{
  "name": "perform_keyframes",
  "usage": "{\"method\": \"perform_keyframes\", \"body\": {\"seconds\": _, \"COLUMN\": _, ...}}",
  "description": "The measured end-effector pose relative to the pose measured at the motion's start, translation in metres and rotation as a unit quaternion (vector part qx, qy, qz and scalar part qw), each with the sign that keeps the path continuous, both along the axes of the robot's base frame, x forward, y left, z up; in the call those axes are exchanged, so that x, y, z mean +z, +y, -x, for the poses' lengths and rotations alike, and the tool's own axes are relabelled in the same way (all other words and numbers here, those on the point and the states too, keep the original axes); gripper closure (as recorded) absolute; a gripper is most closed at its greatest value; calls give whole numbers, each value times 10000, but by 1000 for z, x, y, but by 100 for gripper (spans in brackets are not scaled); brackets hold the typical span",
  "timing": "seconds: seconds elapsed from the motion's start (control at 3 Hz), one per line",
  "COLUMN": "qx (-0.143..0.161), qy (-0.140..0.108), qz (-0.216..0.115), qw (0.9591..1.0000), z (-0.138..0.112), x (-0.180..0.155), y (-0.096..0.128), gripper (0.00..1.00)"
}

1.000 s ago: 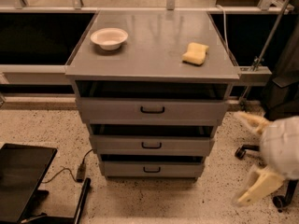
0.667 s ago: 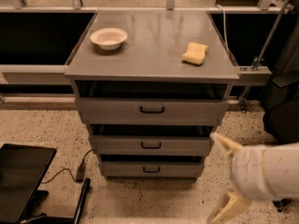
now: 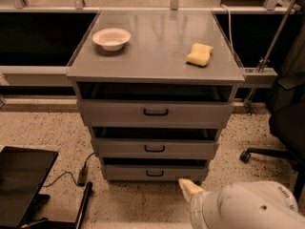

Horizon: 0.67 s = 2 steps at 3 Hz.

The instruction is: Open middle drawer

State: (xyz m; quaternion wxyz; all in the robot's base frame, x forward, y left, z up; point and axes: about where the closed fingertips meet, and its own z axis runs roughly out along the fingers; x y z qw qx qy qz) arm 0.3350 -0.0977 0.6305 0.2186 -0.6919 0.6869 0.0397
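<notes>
I am facing a grey metal cabinet [image 3: 155, 63] that is standing on a speckled floor, with a black office chair [image 3: 286, 123] sitting off its right side. Three drawers are stacking down its front. The middle drawer [image 3: 119, 148] is lying between the taller-fronted top drawer [image 3: 109, 112] and the narrow bottom drawer [image 3: 124, 172]. Its flat front is sitting about flush with the others, so I am judging it not yet pulled out.

My white arm [image 3: 248, 206] is filling the lower right corner of the view. My gripper [image 3: 190, 187] is hanging low at its front end, just before the right end of the bottom drawer's front and close to the floor. I cannot tell whether it is set wide or narrow, and it is holding nothing that I can see.

On the cabinet's top, a white bowl [image 3: 111, 38] is resting near the left edge, and a yellow sponge [image 3: 199, 54] is lying toward the right edge.

The small black bar handle [image 3: 154, 148] is sitting at the centre of the middle drawer's front, its long axis running level from left to right. From my gripper it is lying up and to the left, one drawer higher. I am judging that I need to rise and shift left before closing across that bar.
</notes>
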Motion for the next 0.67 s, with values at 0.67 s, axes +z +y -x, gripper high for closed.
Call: {"method": "perform_keyframes", "body": {"seconds": 0.67, "qx": 199, "qy": -55, "qz": 304, "qw": 9993, "z": 7, "x": -29, "y": 3, "gripper": 0}}
